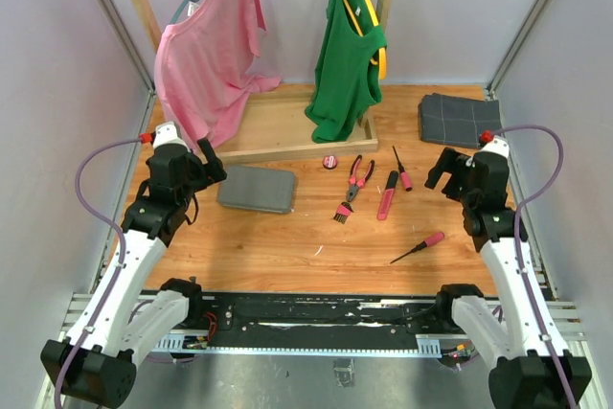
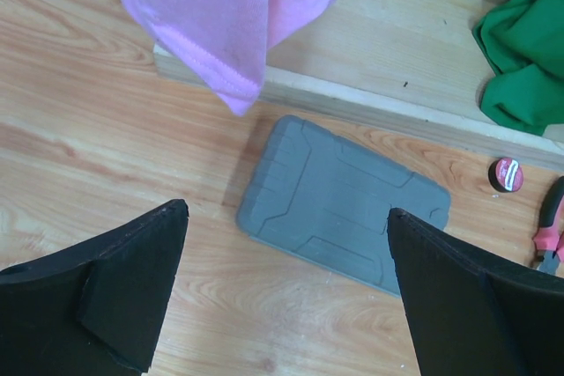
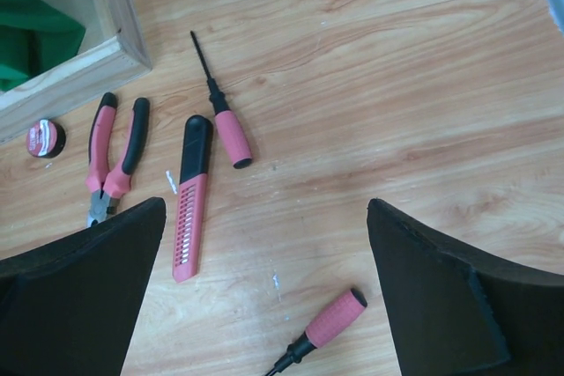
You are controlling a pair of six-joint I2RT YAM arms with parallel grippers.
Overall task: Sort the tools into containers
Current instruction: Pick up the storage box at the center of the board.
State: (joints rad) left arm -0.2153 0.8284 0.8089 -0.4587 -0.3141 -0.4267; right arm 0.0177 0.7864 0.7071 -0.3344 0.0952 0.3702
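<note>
Nearest, the wooden surface (image 1: 287,256) between the arms carries only one screwdriver (image 1: 419,247), toward the right. The left hand (image 1: 211,164) and right hand (image 1: 439,168) both hang wide open, holding nothing. Between them lie the closed grey tool case (image 1: 256,188), brush (image 1: 341,211), pliers (image 1: 359,177) and knife-like tool (image 1: 387,195). Beyond, the rack base (image 1: 278,126) and pale walls (image 1: 57,64) hem the space.

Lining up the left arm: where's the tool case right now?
Top view, left of centre: the grey tool case lies closed between the left pincer and the brush.
</note>
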